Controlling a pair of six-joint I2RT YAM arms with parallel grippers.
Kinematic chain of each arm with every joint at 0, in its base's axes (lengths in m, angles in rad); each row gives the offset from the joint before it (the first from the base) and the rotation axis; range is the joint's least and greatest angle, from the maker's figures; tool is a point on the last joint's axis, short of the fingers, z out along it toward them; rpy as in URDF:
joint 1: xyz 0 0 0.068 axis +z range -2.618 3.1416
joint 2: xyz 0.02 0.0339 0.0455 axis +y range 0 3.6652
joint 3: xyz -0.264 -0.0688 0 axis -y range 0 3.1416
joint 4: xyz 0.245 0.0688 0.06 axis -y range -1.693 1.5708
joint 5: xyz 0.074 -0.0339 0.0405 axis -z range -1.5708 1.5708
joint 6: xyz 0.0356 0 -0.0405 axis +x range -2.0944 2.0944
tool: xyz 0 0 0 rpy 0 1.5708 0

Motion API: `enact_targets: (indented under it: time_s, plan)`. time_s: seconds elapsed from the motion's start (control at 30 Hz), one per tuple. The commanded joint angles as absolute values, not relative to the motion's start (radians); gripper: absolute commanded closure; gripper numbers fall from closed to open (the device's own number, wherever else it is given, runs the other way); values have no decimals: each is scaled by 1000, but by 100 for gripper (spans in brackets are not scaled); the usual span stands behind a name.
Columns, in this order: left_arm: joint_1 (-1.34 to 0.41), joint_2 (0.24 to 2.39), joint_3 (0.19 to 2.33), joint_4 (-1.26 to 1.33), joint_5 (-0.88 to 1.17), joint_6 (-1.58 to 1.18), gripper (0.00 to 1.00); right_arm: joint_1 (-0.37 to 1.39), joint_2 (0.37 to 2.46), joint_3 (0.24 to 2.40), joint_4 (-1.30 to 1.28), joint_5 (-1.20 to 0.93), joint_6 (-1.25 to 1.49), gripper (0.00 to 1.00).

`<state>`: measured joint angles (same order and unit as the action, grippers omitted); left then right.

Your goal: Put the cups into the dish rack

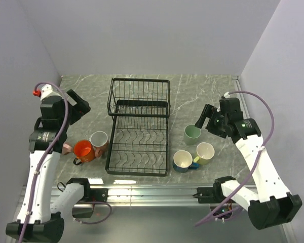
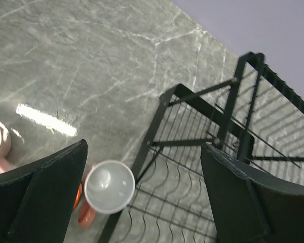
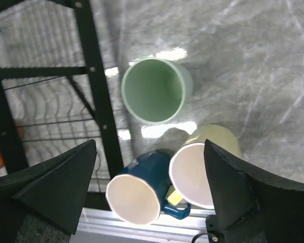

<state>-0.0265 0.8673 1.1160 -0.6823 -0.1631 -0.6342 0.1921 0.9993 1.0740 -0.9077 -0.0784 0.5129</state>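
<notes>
Hovering over the right side of the counter (image 1: 192, 93), the right fingers (image 3: 58, 185) are standing wide apart and gripping nothing. The pale green cup (image 3: 154, 90) is sitting upright, mouth to the ceiling, just beside the right edge of the dish rack (image 3: 99, 101). It is lying ahead of the fingertips, beyond the gap and not inside it. Closer to the arm's base, the blue cup (image 3: 137, 195) and the yellow-green cup (image 3: 202, 167) are crowding together, mouths up, right under the open gap.

Across the rack, the left fingers (image 2: 53, 190) are also spread wide and empty, hanging to the left of the rack. A salmon cup (image 2: 110, 186) is showing its pale inside below them, with the orange cup (image 1: 83, 150) just beside it.

No cup is sitting in the rack yet. For the green cup the right arm is looking clearly nearer. With the cup's axis vertical, the fingers are probably needing to go forward and down to straddle its wall.
</notes>
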Motion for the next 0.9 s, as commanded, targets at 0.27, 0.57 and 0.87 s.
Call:
enact_targets:
  time_s: [0.27, 0.57, 0.87]
  plan:
    - [-31, 755, 1403, -1071, -75, -661, 1, 196, 1232, 1020, -755, 46, 509, 19]
    - [-31, 767, 1493, -1177, -118, -660, 1, 195, 1361, 1011, -678, 66, 491, 39]
    - [-31, 759, 1503, -1215, -132, -667, 1, 229, 1396, 951, -657, 71, 549, 64]
